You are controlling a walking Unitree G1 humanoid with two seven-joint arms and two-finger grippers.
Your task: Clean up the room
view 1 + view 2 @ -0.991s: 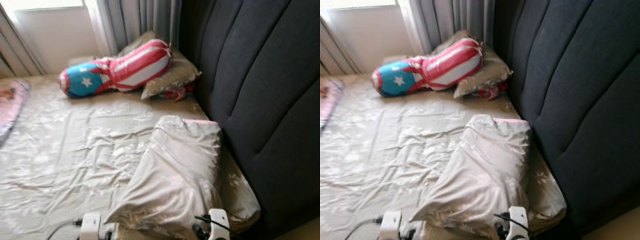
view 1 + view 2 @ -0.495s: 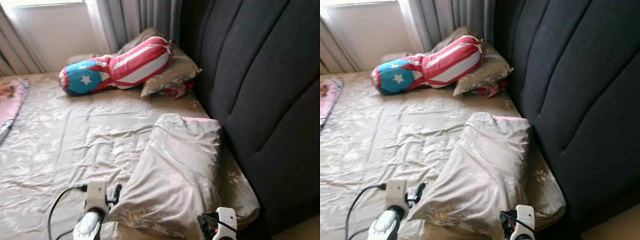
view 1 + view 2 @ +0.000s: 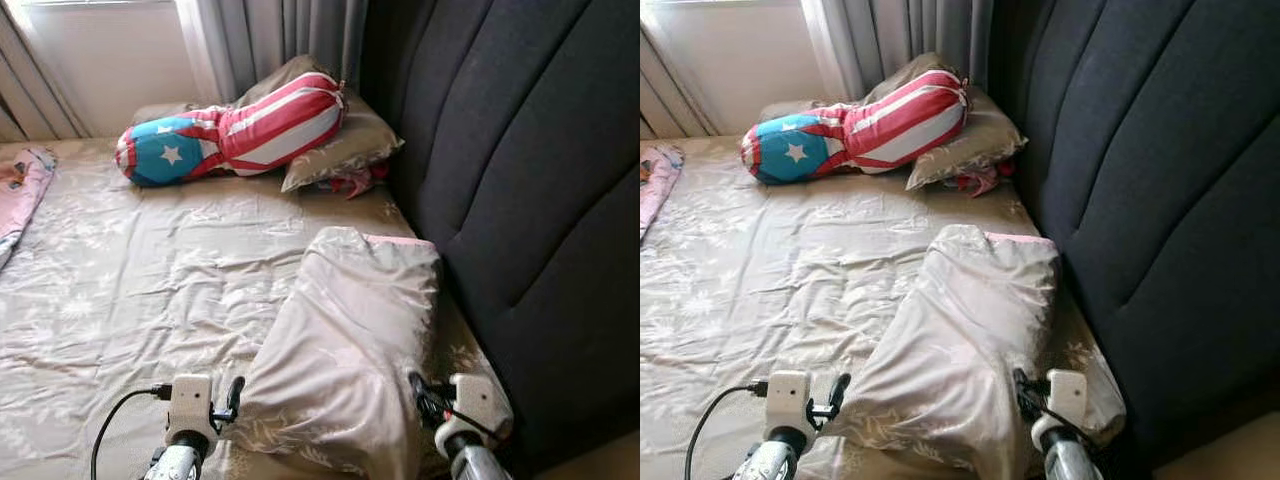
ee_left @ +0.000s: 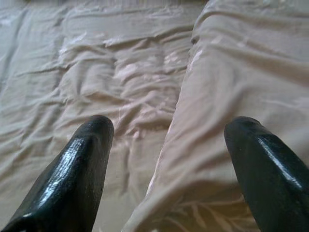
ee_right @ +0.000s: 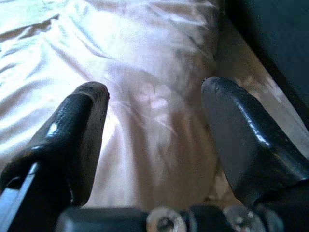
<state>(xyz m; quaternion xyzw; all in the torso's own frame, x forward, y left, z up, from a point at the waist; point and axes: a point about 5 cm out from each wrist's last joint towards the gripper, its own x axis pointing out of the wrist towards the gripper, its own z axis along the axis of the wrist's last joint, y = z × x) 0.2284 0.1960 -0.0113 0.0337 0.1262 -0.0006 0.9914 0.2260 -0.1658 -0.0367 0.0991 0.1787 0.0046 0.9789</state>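
Note:
A beige pillow lies slanted on the bed beside the dark headboard. My left gripper is open at the pillow's near left edge, one finger over the sheet and the other over the pillow. My right gripper is open just above the pillow's near right corner, close to the headboard. In the left eye view the left gripper and the right gripper flank the pillow's near end. Nothing is held.
A stars-and-stripes bolster rests on a second beige pillow at the far end, with a small red item beside it. A pink blanket lies at the left edge. Wrinkled beige sheet covers the bed. Curtains hang behind.
Both arms have come up and forward to the near end of the pillow, the right one rising beside its right corner. The camera has shifted slightly.

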